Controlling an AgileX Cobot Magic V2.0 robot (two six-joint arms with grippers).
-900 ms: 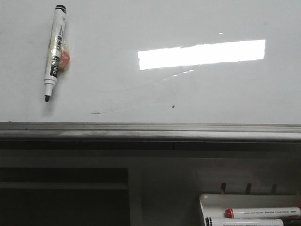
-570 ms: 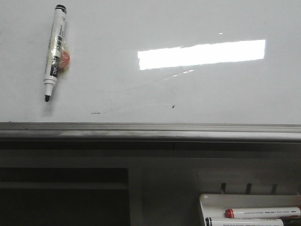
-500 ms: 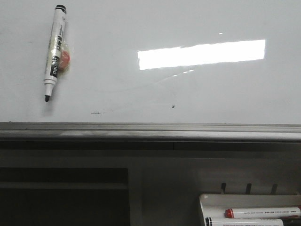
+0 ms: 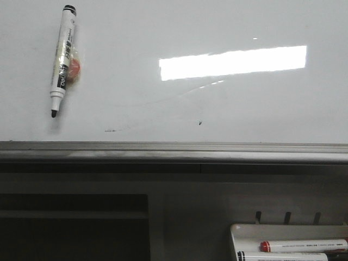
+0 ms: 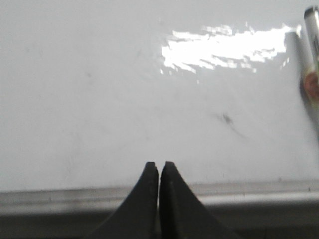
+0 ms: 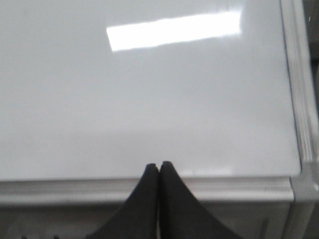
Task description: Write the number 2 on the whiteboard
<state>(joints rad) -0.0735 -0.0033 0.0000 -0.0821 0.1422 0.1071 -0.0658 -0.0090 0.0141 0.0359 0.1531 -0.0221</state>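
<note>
The whiteboard (image 4: pixel 174 109) fills the upper part of the front view, glossy white with a bright rectangular reflection and a grey edge rail (image 4: pixel 174 151). No number 2 shows on it; only small dark specks. A white marker with a black cap end and bare black tip (image 4: pixel 62 60) is stuck on the board at the upper left, tip down; it also shows in the left wrist view (image 5: pixel 311 59). My left gripper (image 5: pixel 159 165) is shut and empty over the board's rail. My right gripper (image 6: pixel 159 164) is shut and empty over the rail near the board's corner. Neither gripper shows in the front view.
A small white marker tray (image 4: pixel 288 242) at the lower right holds two markers, one with a red band (image 4: pixel 302 246). A dark open shelf (image 4: pixel 73 225) lies below the rail at the left. The board's side rail (image 6: pixel 299 89) shows in the right wrist view.
</note>
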